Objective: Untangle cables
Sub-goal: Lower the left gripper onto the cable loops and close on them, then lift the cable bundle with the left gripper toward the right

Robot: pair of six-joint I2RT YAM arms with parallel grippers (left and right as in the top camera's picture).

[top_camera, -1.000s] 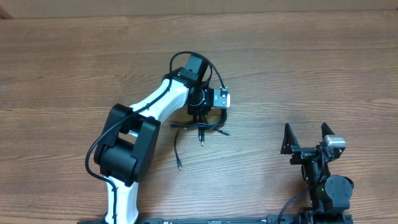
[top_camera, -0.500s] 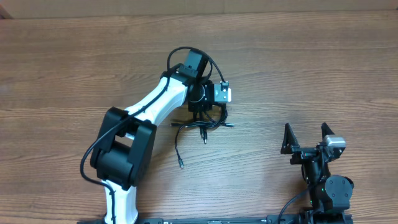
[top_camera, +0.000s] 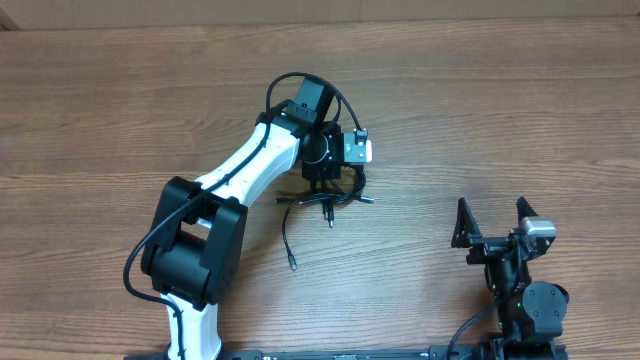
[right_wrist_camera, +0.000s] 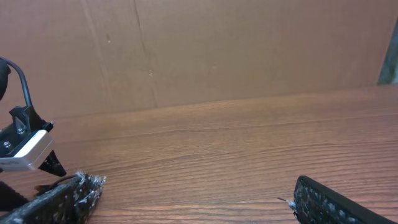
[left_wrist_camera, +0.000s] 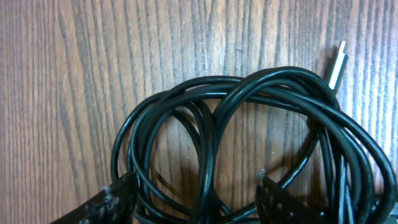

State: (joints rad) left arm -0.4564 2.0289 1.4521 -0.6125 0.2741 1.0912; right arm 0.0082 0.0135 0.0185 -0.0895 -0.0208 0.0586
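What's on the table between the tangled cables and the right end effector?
Nothing, just bare table between the cables and right end effector, seen from overhead.

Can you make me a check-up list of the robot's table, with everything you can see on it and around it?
Surface: brown wooden table.
Job's things: thin black cables, tangled in one bunch, with a silver plug tip sticking out.
Clutter: nothing seen.
Hands: left hand open, its fingers over the bunch; right hand open, away from the bunch, holding nothing.
Cables: thicker black wires run along the arms.
Surroundings: plain brown wall behind the table.
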